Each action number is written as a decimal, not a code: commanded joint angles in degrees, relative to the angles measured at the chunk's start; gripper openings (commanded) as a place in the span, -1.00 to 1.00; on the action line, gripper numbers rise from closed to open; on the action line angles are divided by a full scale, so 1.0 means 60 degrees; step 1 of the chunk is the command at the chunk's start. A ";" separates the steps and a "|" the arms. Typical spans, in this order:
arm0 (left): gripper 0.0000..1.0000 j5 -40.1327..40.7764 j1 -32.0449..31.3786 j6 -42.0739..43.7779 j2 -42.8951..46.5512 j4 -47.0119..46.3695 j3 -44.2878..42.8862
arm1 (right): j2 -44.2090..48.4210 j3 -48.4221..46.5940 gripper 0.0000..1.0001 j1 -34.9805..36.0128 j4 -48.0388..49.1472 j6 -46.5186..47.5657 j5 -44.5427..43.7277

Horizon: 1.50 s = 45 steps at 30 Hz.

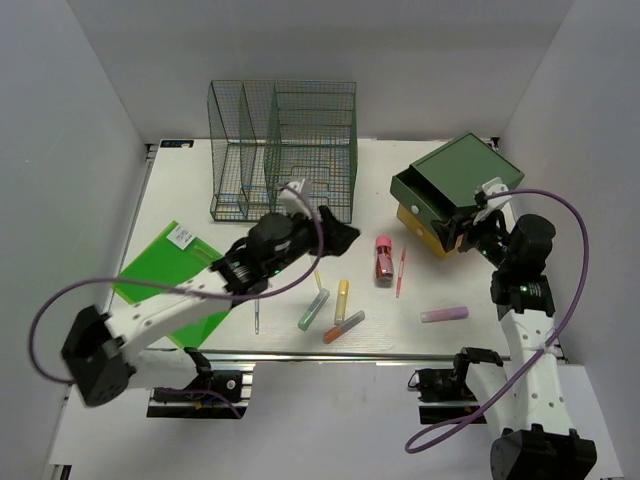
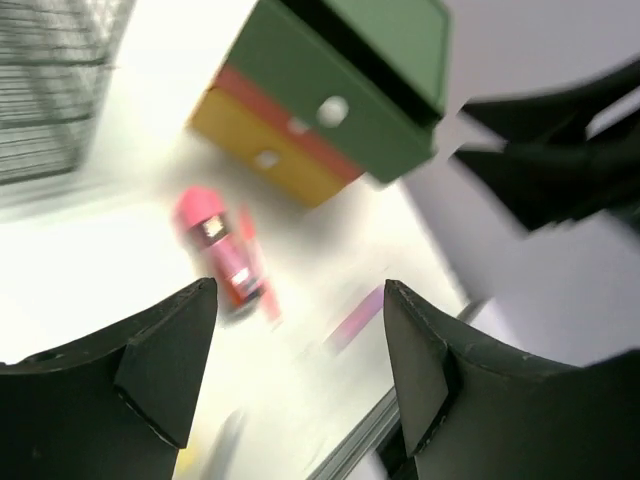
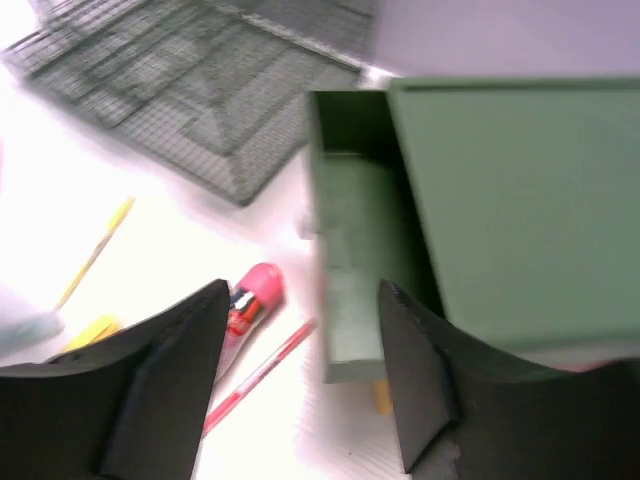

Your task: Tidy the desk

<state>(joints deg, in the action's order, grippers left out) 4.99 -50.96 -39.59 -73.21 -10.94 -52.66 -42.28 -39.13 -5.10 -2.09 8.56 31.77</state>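
White bench [image 1: 440, 285] fills the workspace, its aluminium rail running along the near edge just ahead of the arm bases. Closest to that rail lie loose markers: an orange-tipped marker [image 1: 343, 327], a lilac marker [image 1: 444, 314] off to the right, and a yellow marker [image 1: 341, 299] beside a green-grey marker [image 1: 314, 310]. A dark pen [image 1: 256, 318] lies left of them, near a green folder [image 1: 160, 262] that the left arm crosses.

Farther in, a pink and red tube [image 1: 383, 258] lies with a red pen [image 1: 401, 272] just to its right. The left gripper [image 2: 298, 288] hangs over the middle of the bench, jaws spread wide with nothing between them. The right gripper [image 3: 302, 288] is at the front of the drawer box [image 1: 470, 170], only part open and empty. The box's green top drawer [image 1: 420, 195] is slid out.

At the far left stands a green wire rack [image 1: 285, 150].
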 commanded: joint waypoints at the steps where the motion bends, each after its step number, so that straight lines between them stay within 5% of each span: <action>1: 0.53 0.0484 0.0085 0.1894 0.2090 0.2959 0.0500 | -0.0072 -0.1048 0.24 0.0074 -0.1172 0.0784 0.2287; 7: 0.43 0.1409 0.0085 0.3154 0.4536 0.5058 0.0793 | -0.0130 -0.2617 0.23 0.0585 -0.4172 0.2277 0.3040; 10: 0.64 0.1526 0.0085 0.3215 0.5197 0.5091 0.1524 | -0.0452 -0.2721 0.26 0.0835 -0.4734 0.2426 0.2777; 23: 0.78 0.1219 -0.0003 0.3567 0.5434 0.5807 0.1819 | -0.2852 -0.2180 0.29 0.5900 -0.4677 0.1929 -0.1731; 30: 0.81 0.1584 -0.0003 0.3201 0.6282 0.6846 0.2302 | -0.3821 -0.1125 0.61 0.6841 -0.3638 0.1081 -0.5246; 38: 0.84 0.1760 -0.0003 0.3083 0.7089 0.6642 0.2582 | -0.5271 -0.1167 0.35 0.7222 -0.3168 0.0098 -0.6888; 45: 0.85 0.1907 -0.0003 0.3098 0.7353 0.6701 0.2596 | -0.6457 -0.2089 0.35 0.7193 -0.3167 -0.0605 -0.7036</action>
<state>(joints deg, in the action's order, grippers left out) 15.11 -50.76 -20.73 -30.17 28.88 -37.19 -79.22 -47.29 37.91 -22.96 8.49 -7.88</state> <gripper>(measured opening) 0.918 0.673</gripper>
